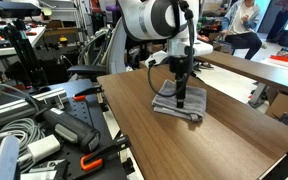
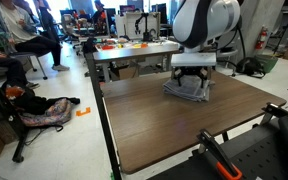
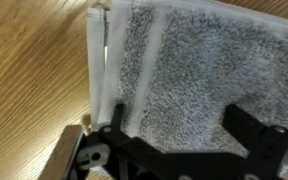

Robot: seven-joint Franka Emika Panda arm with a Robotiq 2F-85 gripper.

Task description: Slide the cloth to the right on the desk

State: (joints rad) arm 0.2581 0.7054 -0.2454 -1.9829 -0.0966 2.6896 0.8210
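Note:
The grey folded cloth (image 1: 168, 105) lies on the brown wood-grain desk (image 1: 134, 135), toward its far side. It shows in both exterior views, and in the other one the cloth (image 2: 180, 93) sits near the desk's (image 2: 164, 135) back edge. My gripper (image 1: 181, 96) points straight down onto the cloth (image 3: 184, 60). In the wrist view the two black fingers (image 3: 179, 110) are spread apart with flat towel between them, and the fingertips rest on or just above the fabric. A lighter hem runs along the cloth's left edge, with bare desk (image 3: 34, 80) beside it.
A lighter table (image 2: 134, 48) with orange items stands behind the desk. Cables and tools (image 1: 44, 130) lie beside the desk. A black-and-orange clamp (image 2: 219, 160) sits at the desk's near edge. People sit in the background.

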